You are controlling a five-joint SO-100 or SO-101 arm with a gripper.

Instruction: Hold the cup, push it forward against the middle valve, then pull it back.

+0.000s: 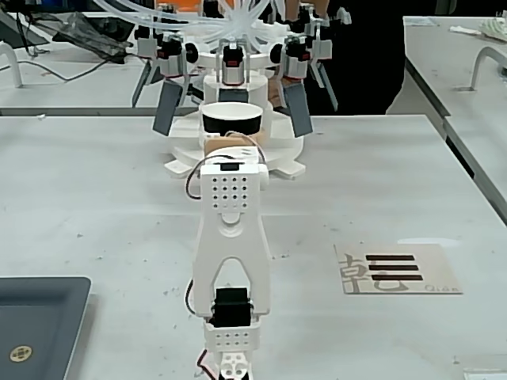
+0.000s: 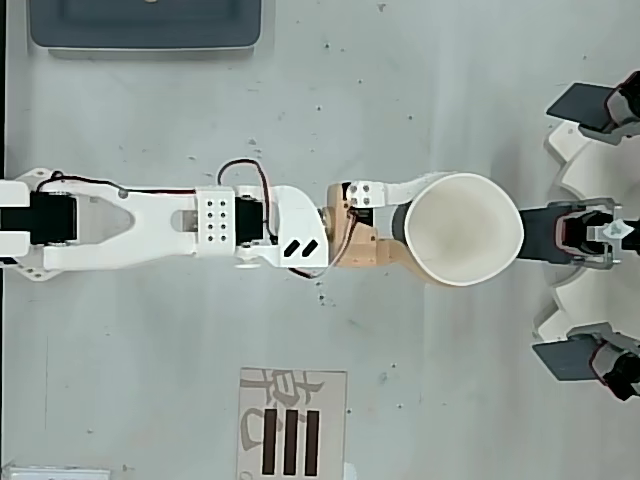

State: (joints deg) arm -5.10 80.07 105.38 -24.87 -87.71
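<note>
The cup (image 1: 231, 120) shows a white rim and a black band. It stands upright in front of the dispenser. From overhead the cup (image 2: 462, 230) looks squeezed slightly oval. My gripper (image 2: 415, 225) is shut on its lower body, with a white finger (image 2: 398, 192) on one side and a tan finger (image 2: 385, 255) on the other. In the fixed view the gripper (image 1: 230, 144) is mostly hidden behind my white wrist. The middle valve (image 1: 232, 62) sits straight beyond the cup. Seen from above, the cup's far rim meets the dark paddle of the middle valve (image 2: 575, 232).
Two side valves with slanted grey paddles (image 1: 168, 107) (image 1: 297, 109) flank the middle one on a white round base (image 1: 281, 162). A card with black bars (image 1: 396, 269) lies right of my arm. A dark tray (image 1: 40, 324) lies to the near left.
</note>
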